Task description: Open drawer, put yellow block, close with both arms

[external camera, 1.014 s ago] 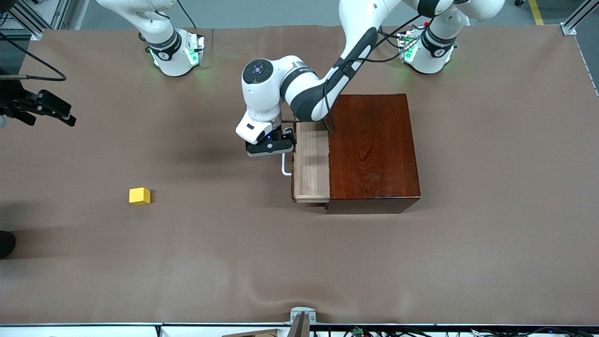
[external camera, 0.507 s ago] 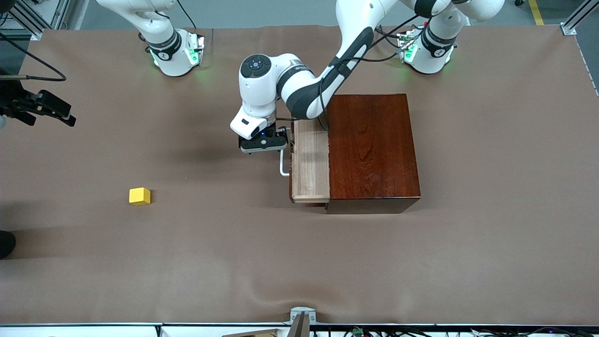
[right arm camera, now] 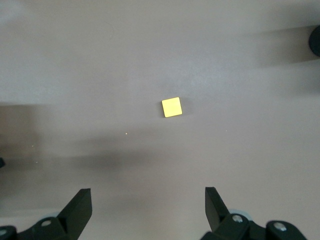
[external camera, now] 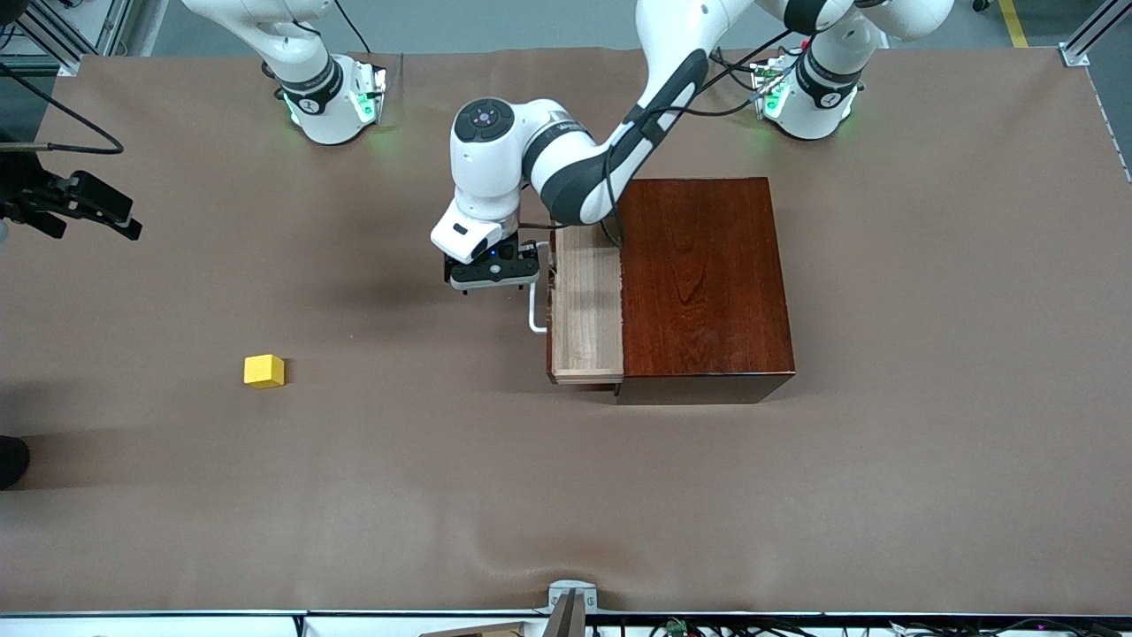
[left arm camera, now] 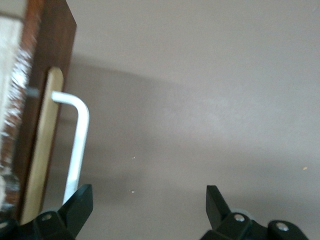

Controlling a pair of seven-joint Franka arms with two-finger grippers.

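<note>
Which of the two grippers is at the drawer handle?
The left gripper, open beside the white handle. The right gripper hangs open above the yellow block.

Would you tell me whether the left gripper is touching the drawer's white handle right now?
Apart: in the left wrist view the open left gripper has the handle outside its fingers.

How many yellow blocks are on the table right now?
1. The yellow block sits on the bare table toward the right arm's end, well apart from the drawer. The drawer's visible part holds none.
</note>
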